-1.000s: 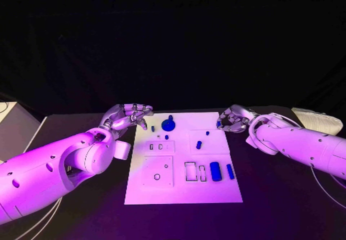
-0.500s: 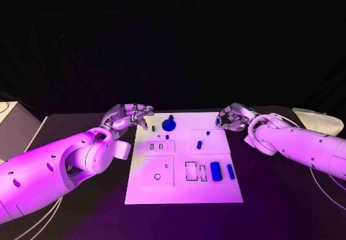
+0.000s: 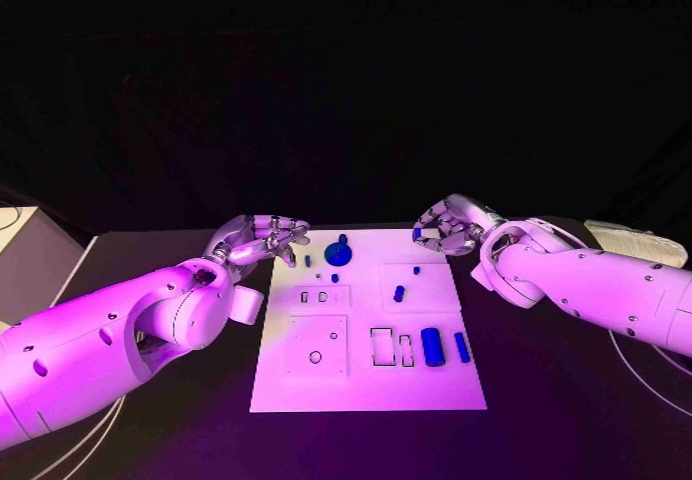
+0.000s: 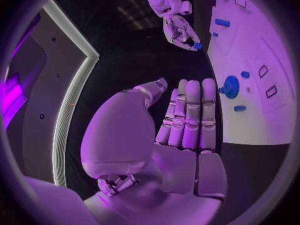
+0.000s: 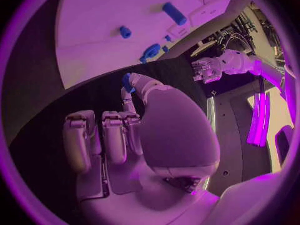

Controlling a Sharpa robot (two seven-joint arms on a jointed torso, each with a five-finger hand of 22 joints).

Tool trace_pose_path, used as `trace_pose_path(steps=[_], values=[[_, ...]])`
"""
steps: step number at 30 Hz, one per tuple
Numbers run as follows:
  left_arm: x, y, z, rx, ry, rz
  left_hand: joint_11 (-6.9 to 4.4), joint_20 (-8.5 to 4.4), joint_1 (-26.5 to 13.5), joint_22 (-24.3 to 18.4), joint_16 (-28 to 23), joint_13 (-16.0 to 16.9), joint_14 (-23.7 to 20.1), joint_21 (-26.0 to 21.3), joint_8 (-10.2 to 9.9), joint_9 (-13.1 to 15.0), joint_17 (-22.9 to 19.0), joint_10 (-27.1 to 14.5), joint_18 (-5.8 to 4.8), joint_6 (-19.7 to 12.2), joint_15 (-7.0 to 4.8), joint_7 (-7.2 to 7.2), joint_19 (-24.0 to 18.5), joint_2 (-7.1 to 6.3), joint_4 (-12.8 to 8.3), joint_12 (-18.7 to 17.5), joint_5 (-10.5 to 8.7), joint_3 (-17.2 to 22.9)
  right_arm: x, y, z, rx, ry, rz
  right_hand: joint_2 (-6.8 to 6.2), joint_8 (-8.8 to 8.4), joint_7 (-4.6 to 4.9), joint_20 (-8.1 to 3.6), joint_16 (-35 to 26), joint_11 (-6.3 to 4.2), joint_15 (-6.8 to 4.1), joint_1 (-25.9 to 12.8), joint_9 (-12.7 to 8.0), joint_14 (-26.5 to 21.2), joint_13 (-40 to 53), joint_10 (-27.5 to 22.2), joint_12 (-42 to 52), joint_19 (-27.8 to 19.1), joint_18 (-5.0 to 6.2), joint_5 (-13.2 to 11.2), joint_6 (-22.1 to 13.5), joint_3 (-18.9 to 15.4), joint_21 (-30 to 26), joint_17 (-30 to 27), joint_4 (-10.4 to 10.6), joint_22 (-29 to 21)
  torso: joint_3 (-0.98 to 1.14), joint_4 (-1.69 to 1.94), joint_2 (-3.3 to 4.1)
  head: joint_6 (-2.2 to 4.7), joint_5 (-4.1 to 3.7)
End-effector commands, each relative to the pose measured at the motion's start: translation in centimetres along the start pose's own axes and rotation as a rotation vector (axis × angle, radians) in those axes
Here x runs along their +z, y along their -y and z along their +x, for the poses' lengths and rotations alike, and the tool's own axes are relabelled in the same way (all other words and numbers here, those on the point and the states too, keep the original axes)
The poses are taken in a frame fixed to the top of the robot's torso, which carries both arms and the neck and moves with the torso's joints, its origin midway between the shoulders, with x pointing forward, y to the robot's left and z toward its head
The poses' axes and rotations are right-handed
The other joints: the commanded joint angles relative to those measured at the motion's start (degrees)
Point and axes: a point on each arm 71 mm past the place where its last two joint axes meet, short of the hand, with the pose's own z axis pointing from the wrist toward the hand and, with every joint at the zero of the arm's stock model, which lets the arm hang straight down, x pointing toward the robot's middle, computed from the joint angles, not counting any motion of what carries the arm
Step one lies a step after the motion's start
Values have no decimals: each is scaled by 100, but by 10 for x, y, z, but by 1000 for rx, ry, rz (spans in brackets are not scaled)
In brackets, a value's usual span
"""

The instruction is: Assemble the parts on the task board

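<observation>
The white task board (image 3: 433, 385) lies mid-table with several blue parts on it: a round knob (image 3: 338, 250), a thick cylinder (image 3: 433, 344), a slim bar (image 3: 462, 345) and small pegs (image 3: 398, 292). My right hand (image 3: 450, 228) hovers over the board's far right corner, and its fingertips pinch a small blue part (image 3: 418, 233), which is also seen at the thumb tip (image 5: 128, 81). My left hand (image 3: 268, 238) hovers at the board's far left corner with its fingers partly curled and together (image 4: 190, 117), holding nothing. The knob (image 4: 230, 87) lies just beyond those fingers.
Empty slots (image 3: 382, 343) and a round hole (image 3: 315, 354) sit in the board's near half. A white bundle (image 3: 635, 240) lies at the table's right edge and a pale box (image 3: 22, 250) at the left.
My right hand has moved left and up toward the board's far corner with the small blue part. My left hand's fingers have stayed partly curled.
</observation>
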Motion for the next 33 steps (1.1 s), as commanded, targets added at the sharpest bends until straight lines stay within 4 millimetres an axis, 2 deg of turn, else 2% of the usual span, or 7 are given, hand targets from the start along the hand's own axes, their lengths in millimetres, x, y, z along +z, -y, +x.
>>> trace_pose_path(steps=[1, 12, 16, 17, 21, 29, 33], values=[[2, -3, 3, 1, -22, -37, -12, -25, -33, 11, 54, 84, -17, 43, 35, 15, 27, -84, 36, -7, -40, -44, -28, 33, -10, 103, -3, -46, 0, -12, 4, -7, 33, 68, 1, 124, -77, -45, 24, -47, -34, -59, 142, 589, 1509, 609, 28, 590, -83, -11, 88, 40, 31, 1425, -26, 1506, -22, -19, -44, -9, 40], [4, -4, 0, -2, 3, -38, 27, -13, -24, 16, 91, 159, -73, 70, 58, 29, 48, -407, 32, -38, -11, -33, -54, 48, -25, 158, -2, -29, 1, -76, 42, -55, 22, 16, -22, 133, -76, -43, 9, -46, -30, -77, 149, 576, 1509, 609, 28, 590, -83, -37, 72, 51, 31, 1371, -53, 1506, -76, 8, -87, -61, 220], [4, -4, 0, 5, 9, -37, 18, -11, -22, 16, 99, 177, -73, 75, 73, 36, 50, -393, 34, -27, -14, -42, -57, 59, -27, 194, -3, -22, 0, -93, 60, -82, 0, -3, -49, 147, -76, -42, 8, -45, -30, -108, 158, 576, 1509, 609, 28, 590, -83, -60, 73, 52, 31, 1369, -65, 1506, -69, 20, -70, -72, 230], [4, -4, 0, 7, 11, -37, 10, -11, -24, 17, 108, 195, -70, 79, 80, 39, 53, -375, 35, -26, -19, -48, -58, 60, -29, 230, -3, -23, -1, -98, 67, -86, -9, -6, -52, 148, -76, -42, 9, -45, -29, -113, 159, 577, 1509, 609, 28, 590, -83, -62, 72, 52, 31, 1373, -67, 1506, -60, 10, -67, -80, 254], [4, -4, 0, 10, 19, -36, -16, -20, -24, 19, 150, 265, -43, 97, 100, 49, 68, -333, 39, -30, -40, -65, -55, 60, -42, 359, -3, -28, -2, -108, 84, -89, -34, -16, -68, 151, -76, -41, 5, -47, -28, -123, 161, 574, 1509, 609, 28, 590, -83, -64, 64, 56, 31, 1361, -78, 1506, -60, 5, -62, -109, 269], [4, -4, -1, 30, 37, -38, -27, -29, -16, 21, 190, 324, -23, 113, 114, 56, 84, -337, 39, -34, -51, -67, -53, 61, -58, 458, -1, -28, -3, -126, 104, -103, -71, -40, -72, 152, -76, -41, 6, -47, -28, -124, 162, 574, 1509, 609, 28, 590, -83, -60, 57, 64, 31, 1362, -88, 1506, -55, -10, -71, -142, 270], [4, -3, 0, 34, 41, -36, -33, -34, -16, 25, 223, 395, -23, 128, 133, 63, 100, -348, 37, -33, -55, -69, -57, 56, -71, 577, -2, -34, -4, -129, 114, -112, -85, -32, -74, 154, -77, -41, 5, -48, -28, -127, 163, 574, 1509, 609, 28, 590, -83, -56, 57, 68, 31, 1361, -91, 1506, -55, 1, -69, -150, 249]])
